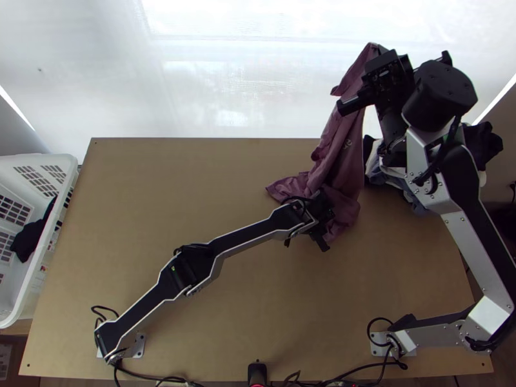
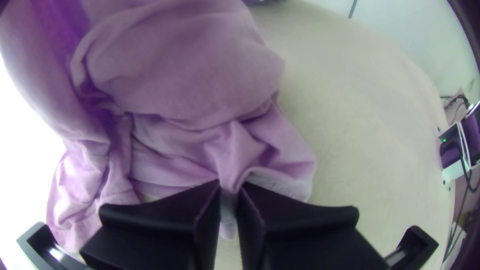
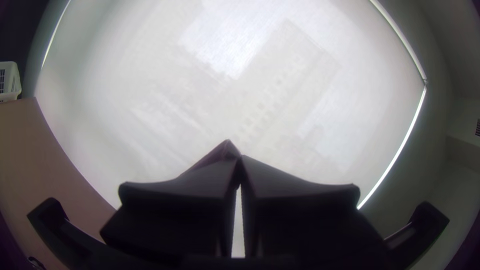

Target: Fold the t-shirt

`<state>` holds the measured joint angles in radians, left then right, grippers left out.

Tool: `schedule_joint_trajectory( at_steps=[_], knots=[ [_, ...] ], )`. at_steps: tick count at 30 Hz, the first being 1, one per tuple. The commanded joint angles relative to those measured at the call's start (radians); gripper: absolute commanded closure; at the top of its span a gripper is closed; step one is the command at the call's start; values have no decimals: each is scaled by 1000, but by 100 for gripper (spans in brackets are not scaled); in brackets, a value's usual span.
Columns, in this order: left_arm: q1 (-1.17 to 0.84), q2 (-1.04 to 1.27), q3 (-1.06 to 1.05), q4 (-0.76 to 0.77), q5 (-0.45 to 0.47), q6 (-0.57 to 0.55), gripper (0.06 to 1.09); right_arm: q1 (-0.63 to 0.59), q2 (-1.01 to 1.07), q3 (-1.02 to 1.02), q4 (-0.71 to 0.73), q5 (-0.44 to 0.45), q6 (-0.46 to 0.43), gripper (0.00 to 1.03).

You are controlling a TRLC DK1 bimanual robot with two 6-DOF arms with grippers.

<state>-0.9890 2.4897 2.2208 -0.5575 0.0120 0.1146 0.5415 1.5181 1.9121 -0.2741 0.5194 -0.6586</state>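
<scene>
In the top view, the mauve t-shirt (image 1: 342, 148) hangs beyond the far edge of the table (image 1: 161, 226) and comes down bunched onto the wood, its long axis running from between twelve and one o'clock to between six and seven, the narrow end uppermost and a loose flap pointing to about eight. Around nine o'clock stands a white basket (image 1: 11, 309) with dark cloth (image 1: 29, 238) in it; between two and three lies a heap of clothes (image 1: 484, 145). The left arm (image 1: 245, 238) stretches nearly straight from its base between seven and eight, its gripper (image 1: 327, 216) low at the shirt's bunched end. The right arm (image 1: 477, 251), based between four and five, bends out sharply, then back up, its gripper (image 1: 382, 50) raised at about one o'clock by the shirt's peak. In the left wrist view, the left gripper is clenched on a fold of the shirt, a tuft poking out between its fingers (image 2: 165, 215); more cloth lies rumpled around it. In the right wrist view, the right gripper's fingers (image 3: 305, 195) are pressed together on the shirt, a mauve point showing at their tips.
</scene>
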Motion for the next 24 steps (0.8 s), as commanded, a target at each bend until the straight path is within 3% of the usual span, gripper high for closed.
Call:
schedule_joint_trajectory(
  at_steps=[1, 16, 24],
  knots=[
    [9, -26, 17, -30, 32, 33, 105, -12, -9, -12, 3, 1, 5, 100],
    [182, -293, -27, -125, 45, -6, 105, -49, -50, -28, 1, 1, -3, 100],
    [386, -595, -150, -176, 105, -43, 105, -94, -70, -35, 1, 1, 4, 100]
  ],
)
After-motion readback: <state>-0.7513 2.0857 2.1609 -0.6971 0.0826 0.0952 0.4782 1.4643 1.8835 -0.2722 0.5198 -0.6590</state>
